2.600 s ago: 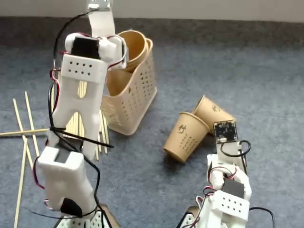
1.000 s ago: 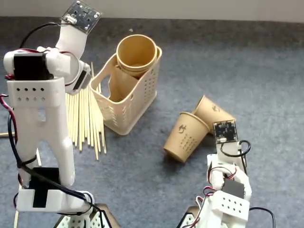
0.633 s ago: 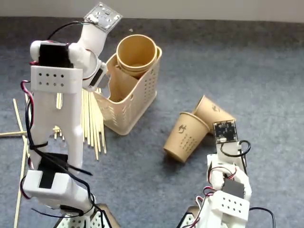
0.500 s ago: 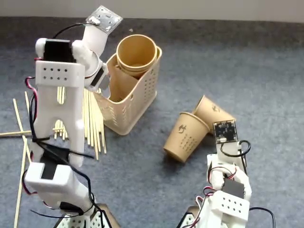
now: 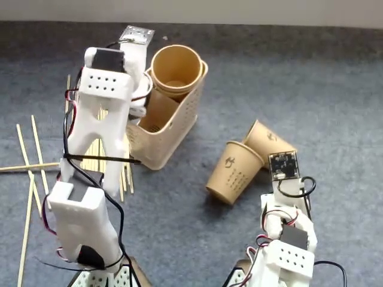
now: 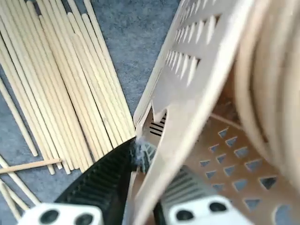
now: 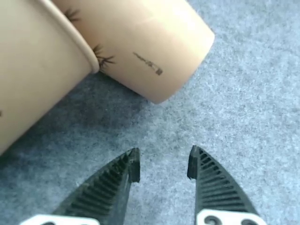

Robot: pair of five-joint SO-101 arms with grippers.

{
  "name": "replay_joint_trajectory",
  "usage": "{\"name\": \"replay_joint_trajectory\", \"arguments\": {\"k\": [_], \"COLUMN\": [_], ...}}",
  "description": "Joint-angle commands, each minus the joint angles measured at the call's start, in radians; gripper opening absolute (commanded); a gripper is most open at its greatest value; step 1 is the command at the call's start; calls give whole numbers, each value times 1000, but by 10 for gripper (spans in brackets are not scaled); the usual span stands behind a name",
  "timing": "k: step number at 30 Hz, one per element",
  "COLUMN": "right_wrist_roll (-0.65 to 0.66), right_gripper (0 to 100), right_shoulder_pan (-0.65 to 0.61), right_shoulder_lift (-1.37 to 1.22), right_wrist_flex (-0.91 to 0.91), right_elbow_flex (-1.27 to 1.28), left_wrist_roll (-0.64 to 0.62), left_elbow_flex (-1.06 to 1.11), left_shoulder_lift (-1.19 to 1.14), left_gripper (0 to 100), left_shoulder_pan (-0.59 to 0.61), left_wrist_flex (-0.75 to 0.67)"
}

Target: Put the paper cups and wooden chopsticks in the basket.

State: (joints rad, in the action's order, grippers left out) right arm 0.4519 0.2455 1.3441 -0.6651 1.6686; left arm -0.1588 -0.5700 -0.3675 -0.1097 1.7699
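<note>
We see the left gripper (image 6: 145, 159) clamped on the basket (image 6: 197, 79) wall, one jaw inside and one outside. Stacked cups (image 5: 176, 66) stand in the basket, and a bundle of chopsticks (image 6: 70, 89) lies on the carpet (image 5: 335, 89) just beside it. Our right gripper (image 7: 161, 164) hangs with jaws apart and empty near two tipped cups (image 5: 234, 170), which lie touching on their sides, well apart from the basket.
</note>
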Motion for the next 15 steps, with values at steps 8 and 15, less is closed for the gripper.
{"name": "replay_joint_trajectory", "arguments": {"k": [8,15], "right_wrist_roll": [11,11], "right_gripper": [177,177], "right_shoulder_pan": [-8,-8], "right_shoulder_lift": [12,12], "right_wrist_flex": [-5,-5], "right_elbow_flex": [93,94], "left_wrist_roll": [-196,-252], "left_elbow_flex": [-105,-140], "left_shoulder_lift": [7,-2], "left_gripper": [6,6], "left_shoulder_pan": [-148,-119], "left_wrist_flex": [6,6]}}
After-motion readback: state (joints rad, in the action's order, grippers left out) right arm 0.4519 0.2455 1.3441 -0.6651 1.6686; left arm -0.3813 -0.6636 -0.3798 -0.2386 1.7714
